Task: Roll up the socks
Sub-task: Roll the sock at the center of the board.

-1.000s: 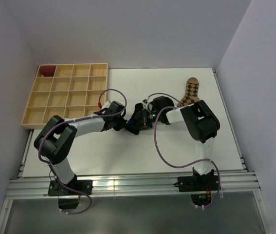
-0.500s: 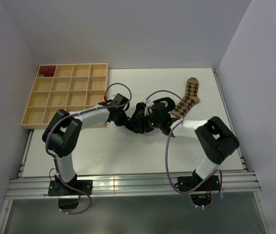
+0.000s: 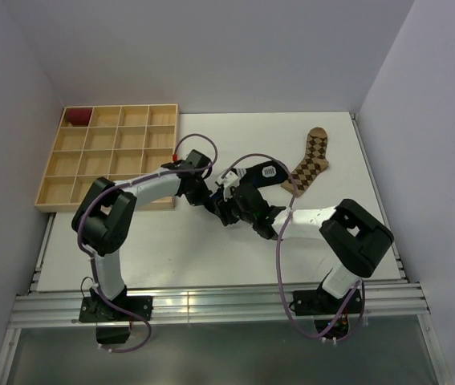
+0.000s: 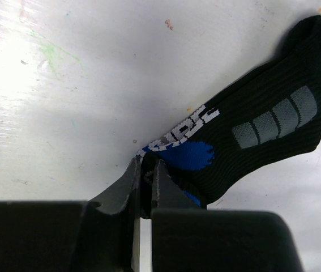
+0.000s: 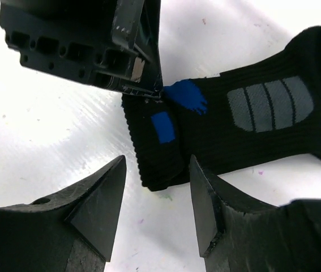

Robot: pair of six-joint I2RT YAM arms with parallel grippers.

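Left gripper (image 4: 146, 170): your jaws are pressed together on the cuff edge of the black sock (image 4: 251, 136), beside its blue patch.
Right gripper (image 5: 157, 167): your jaws are spread, one on each side of the same cuff end.
Black sock: lies mid-tabletop (image 3: 211, 257).
Tan argyle sock (image 3: 310, 160): lies flat, close beside the black sock at your far right.
Wooden compartment tray (image 3: 113, 149): far left, with a dark red bundle (image 3: 77, 117) in its far-left corner compartment.
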